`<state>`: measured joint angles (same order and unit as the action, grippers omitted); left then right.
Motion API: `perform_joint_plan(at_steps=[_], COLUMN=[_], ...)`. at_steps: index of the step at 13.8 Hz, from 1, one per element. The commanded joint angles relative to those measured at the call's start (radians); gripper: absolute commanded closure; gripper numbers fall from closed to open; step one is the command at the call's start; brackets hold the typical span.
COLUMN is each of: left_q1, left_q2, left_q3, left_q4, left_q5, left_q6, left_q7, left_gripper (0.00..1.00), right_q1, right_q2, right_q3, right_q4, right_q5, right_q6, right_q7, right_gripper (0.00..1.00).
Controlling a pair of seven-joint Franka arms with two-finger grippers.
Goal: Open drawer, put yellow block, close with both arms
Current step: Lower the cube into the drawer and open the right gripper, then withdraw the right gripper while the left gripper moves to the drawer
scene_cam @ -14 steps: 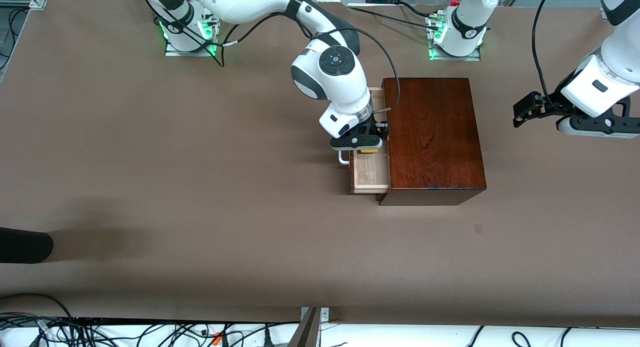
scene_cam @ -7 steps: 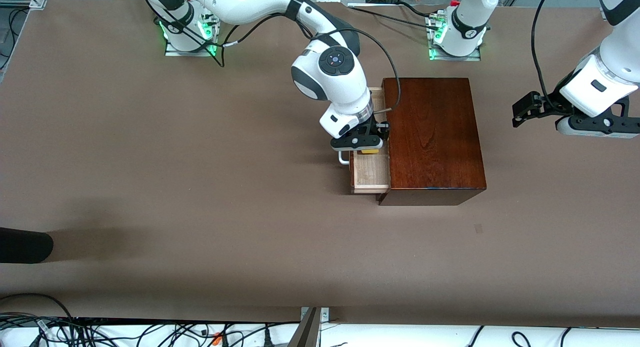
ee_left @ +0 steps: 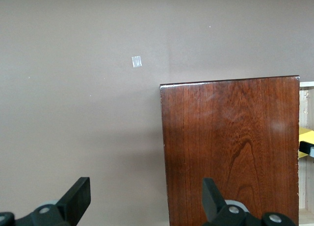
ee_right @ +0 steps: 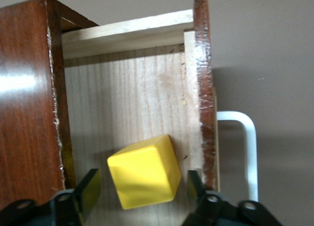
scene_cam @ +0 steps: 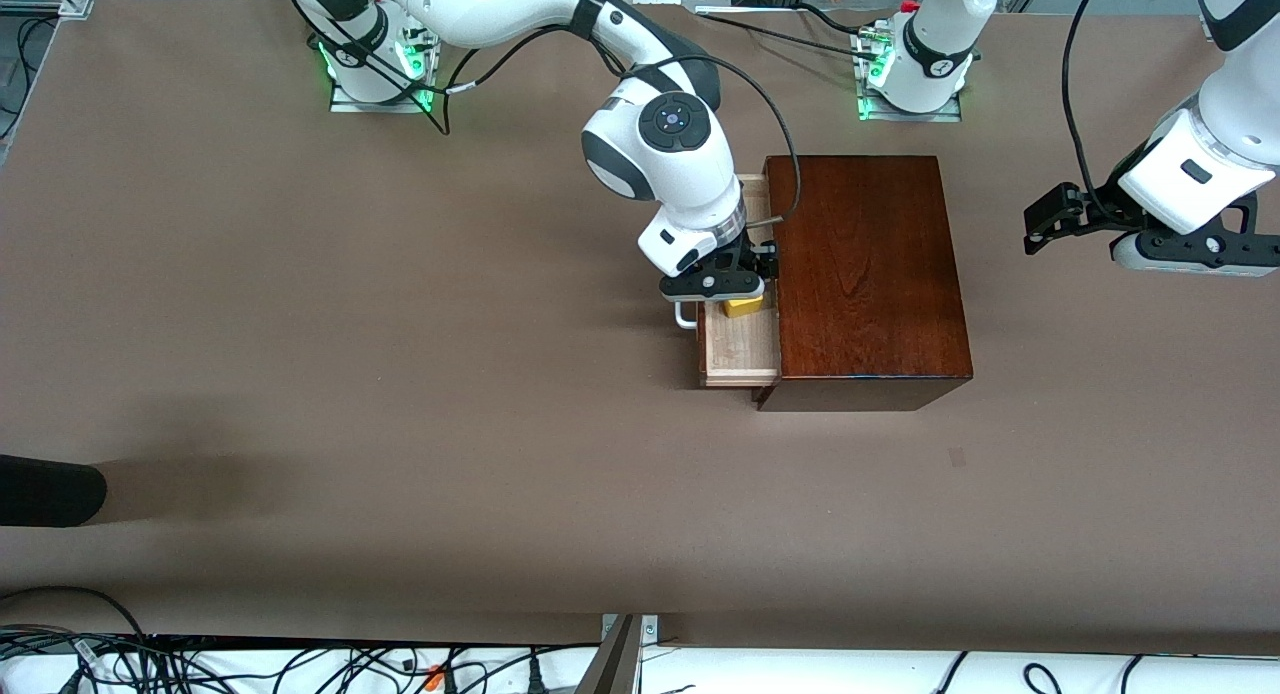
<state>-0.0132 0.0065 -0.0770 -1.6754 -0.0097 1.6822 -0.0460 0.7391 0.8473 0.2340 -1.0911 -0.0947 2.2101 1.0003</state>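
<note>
The mahogany box (scene_cam: pixel 865 274) stands mid-table with the drawer (scene_cam: pixel 740 352) pulled out toward the right arm's end, its white handle (scene_cam: pixel 686 319) showing. The yellow block (scene_cam: pixel 742 306) lies in the pale tray, turned askew. My right gripper (scene_cam: pixel 722 286) hangs just over the block, open. In the right wrist view the block (ee_right: pixel 144 171) sits between the fingers (ee_right: pixel 90 188) with gaps on both sides, beside the drawer front (ee_right: pixel 203 79) and the handle (ee_right: pixel 250 152). My left gripper (scene_cam: pixel 1042 226) is open and empty in the air, off the box toward the left arm's end; its wrist view shows the box top (ee_left: pixel 230 147).
A small tape mark (scene_cam: pixel 957 457) lies on the table nearer the camera than the box. A dark object (scene_cam: pixel 50 489) juts in at the right arm's end. Cables (scene_cam: pixel 300 664) run along the near edge. Bare brown table (scene_cam: pixel 400 374) surrounds the box.
The yellow block now shows farther out from under my right gripper, lying in the tray. The right gripper has risen slightly. The left arm has barely moved.
</note>
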Motion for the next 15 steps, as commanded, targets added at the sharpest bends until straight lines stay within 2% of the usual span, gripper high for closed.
perform_joint_plan(at_steps=[1,3,5,7,9,10,12,15], left_q1=[-0.008,-0.01,-0.01,-0.028,-0.039,-0.043,-0.05,-0.051], left_q2=[0.018,0.02,0.026,0.044,0.067,0.087,0.153,0.269], left_q3=[0.005,0.003,-0.003,-0.064,-0.165,-0.211,-0.311,-0.456], left_q4=[0.037,0.036,0.036,0.036,0.037,0.037,0.061,0.127], left_q5=[-0.016,-0.019,-0.021,-0.021,-0.023,-0.026,-0.045,-0.047], left_q6=[-0.042,-0.068,-0.087,-0.101,-0.14,-0.137,-0.124,-0.076], left_q7=[0.023,0.025,0.026,0.02,0.028,0.029,0.063,0.13], left_gripper=[0.0,0.0,0.0,0.0,0.0,0.0,0.0,0.0], right_q1=[-0.01,-0.056,-0.108,-0.151,-0.209,-0.233,-0.236,-0.237], right_q2=[-0.086,-0.161,-0.241,-0.302,-0.371,-0.411,-0.457,-0.583], right_q3=[-0.016,-0.01,-0.009,-0.013,-0.024,-0.056,-0.187,-0.391], right_q4=[0.022,0.022,0.022,0.022,0.02,0.013,0.004,-0.142], right_q5=[-0.002,0.007,0.056,0.056,0.044,0.044,0.05,0.058], right_q6=[-0.154,-0.252,-0.36,-0.488,-0.634,-0.711,-0.838,-0.85], right_q7=[0.008,0.003,-0.005,-0.047,-0.2,-0.279,-0.447,-0.728], right_gripper=[0.0,0.0,0.0,0.0,0.0,0.0,0.0,0.0])
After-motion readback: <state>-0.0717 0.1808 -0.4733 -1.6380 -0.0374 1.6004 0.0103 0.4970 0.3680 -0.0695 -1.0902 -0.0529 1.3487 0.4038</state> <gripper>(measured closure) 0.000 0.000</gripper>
